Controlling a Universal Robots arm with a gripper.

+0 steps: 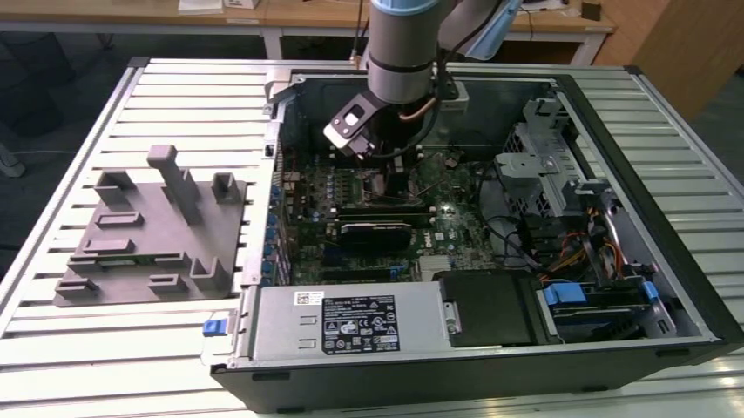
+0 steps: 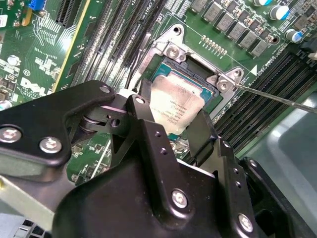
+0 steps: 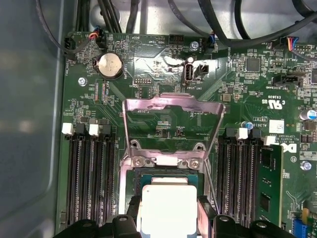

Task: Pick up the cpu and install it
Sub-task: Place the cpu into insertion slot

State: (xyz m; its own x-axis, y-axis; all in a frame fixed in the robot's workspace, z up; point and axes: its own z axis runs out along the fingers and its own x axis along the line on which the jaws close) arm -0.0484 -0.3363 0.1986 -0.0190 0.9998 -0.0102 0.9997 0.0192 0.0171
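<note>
Silver-topped cpu point(image 3: 164, 206) clamped in pincer point(image 3: 166, 222) at open socket point(image 3: 168, 173). Cpu to be kept level, edges squared to socket, lowered without sideways push.

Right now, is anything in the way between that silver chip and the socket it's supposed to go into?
Nothing visible. The pincer holds the cpu right at the open socket, and the metal cover frame stands swung up, clear of it.
</note>
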